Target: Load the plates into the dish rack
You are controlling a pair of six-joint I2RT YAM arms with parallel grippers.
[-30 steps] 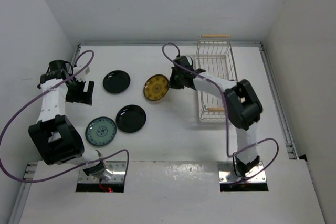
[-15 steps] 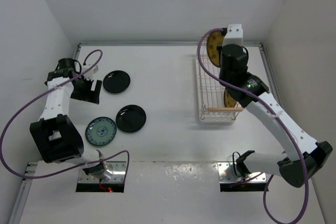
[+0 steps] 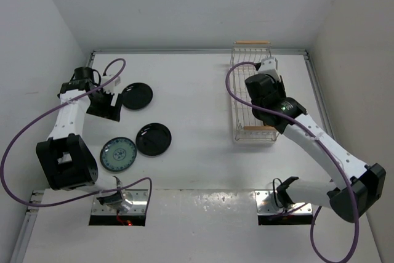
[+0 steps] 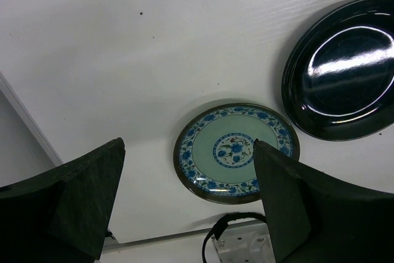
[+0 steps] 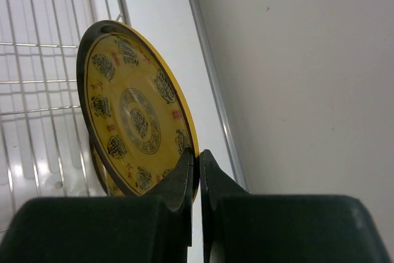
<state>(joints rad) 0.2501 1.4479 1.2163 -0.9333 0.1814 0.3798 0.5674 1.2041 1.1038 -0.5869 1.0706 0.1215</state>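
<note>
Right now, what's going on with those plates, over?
Left jaws open, empty. Right jaws shut on yellow plate, upright over dish rack. Two black plates, teal plate on table. Nothing blocking.

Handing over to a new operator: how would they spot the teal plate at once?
On the table, look left, near the left arm's base. Three plates lie flat there; the teal plate is nearest the base, beside a black plate. It alone is pale with a blue floral pattern; its neighbours are glossy black.
</note>
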